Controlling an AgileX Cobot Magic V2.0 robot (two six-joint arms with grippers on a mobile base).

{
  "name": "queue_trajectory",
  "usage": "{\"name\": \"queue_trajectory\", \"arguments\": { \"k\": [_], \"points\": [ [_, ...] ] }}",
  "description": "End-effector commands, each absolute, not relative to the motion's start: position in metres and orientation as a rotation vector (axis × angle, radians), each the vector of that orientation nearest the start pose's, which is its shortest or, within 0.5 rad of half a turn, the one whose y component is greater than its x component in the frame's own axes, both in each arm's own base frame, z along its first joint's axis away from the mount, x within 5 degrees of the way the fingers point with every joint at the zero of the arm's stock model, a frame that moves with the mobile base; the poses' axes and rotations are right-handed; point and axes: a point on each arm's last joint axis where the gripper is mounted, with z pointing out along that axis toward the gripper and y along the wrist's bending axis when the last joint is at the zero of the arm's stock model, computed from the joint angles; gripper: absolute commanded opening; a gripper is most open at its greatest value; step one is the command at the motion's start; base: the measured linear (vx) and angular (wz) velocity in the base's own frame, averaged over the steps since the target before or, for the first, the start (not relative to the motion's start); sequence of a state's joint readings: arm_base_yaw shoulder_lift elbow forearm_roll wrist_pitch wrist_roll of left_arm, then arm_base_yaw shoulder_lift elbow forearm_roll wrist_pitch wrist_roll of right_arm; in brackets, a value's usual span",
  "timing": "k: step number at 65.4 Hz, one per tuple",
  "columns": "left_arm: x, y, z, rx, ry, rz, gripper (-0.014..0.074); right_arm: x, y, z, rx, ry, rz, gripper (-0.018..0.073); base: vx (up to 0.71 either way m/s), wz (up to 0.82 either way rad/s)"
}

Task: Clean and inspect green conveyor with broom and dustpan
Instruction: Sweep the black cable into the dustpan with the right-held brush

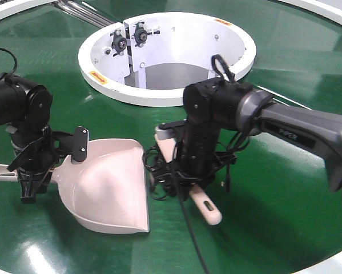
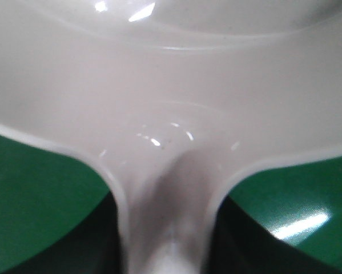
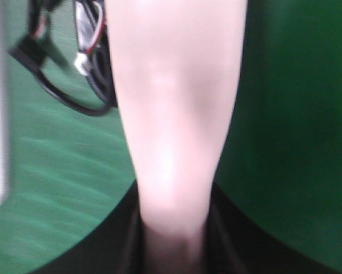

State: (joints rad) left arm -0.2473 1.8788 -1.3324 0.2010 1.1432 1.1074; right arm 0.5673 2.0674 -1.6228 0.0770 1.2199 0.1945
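Black left pincer (image 1: pixel 29 181) and right pincer (image 1: pixel 191 181), grey forearm (image 1: pixel 308 128), looped cables (image 1: pixel 159 191).

**Camera Placement**

The exterior front-facing camera looked forward and down over the green conveyor (image 1: pixel 262 188) from mid range, covering the whole work area. The left wrist camera sat very close to the dustpan (image 2: pixel 171 85) and faced along its handle into the scoop. The right wrist camera sat equally close and faced along the broom (image 3: pixel 176 114). Each wrist view shared its tool and the adjacent conveyor surface with the front view.
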Motion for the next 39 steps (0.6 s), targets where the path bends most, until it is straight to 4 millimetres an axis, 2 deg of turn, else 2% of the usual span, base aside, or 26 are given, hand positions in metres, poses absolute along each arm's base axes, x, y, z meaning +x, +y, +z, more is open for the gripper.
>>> {"name": "queue_trajectory", "arguments": {
  "k": [1,10,21,31,39],
  "points": [
    [0.349,-0.074,0.221,2.059,2.382,0.291,-0.0006,0.330,0.246,0.226,-0.643,3.108,0.276,-0.0004,0.00,0.00],
    [0.349,-0.074,0.221,2.059,2.382,0.291,-0.0006,0.321,0.272,0.237,-0.743,3.062,0.441,-0.0004,0.00,0.00],
    [0.349,-0.074,0.221,2.059,2.382,0.291,-0.0006,0.314,0.288,0.253,-0.786,3.000,0.491,-0.0004,0.00,0.00],
    [0.349,-0.074,0.221,2.059,2.382,0.291,-0.0006,0.314,0.288,0.264,-0.779,2.967,0.500,-0.0004,0.00,0.00],
    [0.349,-0.074,0.221,2.059,2.382,0.291,-0.0006,0.318,0.275,0.278,-0.751,2.926,0.424,-0.0004,0.00,0.00]
  ]
}}
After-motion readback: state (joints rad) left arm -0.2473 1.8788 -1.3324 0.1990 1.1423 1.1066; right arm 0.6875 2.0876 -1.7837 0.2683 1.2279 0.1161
